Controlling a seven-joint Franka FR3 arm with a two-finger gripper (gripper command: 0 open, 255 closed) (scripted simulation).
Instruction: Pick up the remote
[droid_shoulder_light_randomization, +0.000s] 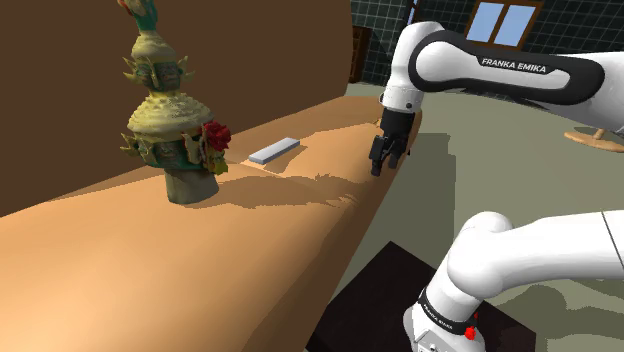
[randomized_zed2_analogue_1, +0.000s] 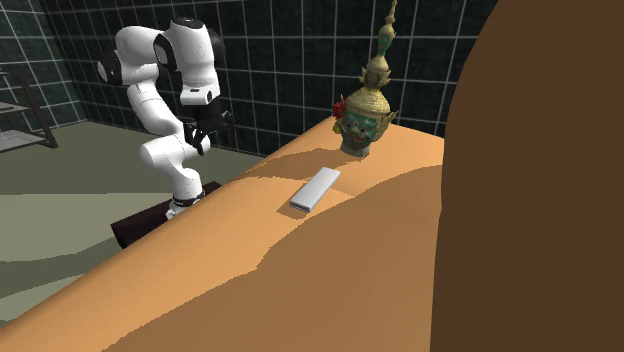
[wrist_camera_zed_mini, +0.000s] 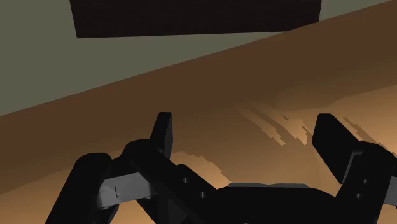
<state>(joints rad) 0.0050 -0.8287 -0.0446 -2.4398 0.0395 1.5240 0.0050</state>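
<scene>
While one claw (droid_shoulder_light_randomization: 381, 166) gapes, one grey remote (droid_shoulder_light_randomization: 274, 151), one crowned head (droid_shoulder_light_randomization: 168, 125).

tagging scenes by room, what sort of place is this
Probably a room in a house, perhaps a living room: dark tiled walls, a window, and a remote and an ornate head on a tan sofa-like surface.

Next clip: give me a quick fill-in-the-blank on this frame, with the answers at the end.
The remote, lying flat on the orange surface, is ___ in colour.
In the shoulder view, the remote lies to the ___ of the ornate head statue.
The jaws stand ___, with nothing between them.
Missing words: grey; right; open.
</scene>
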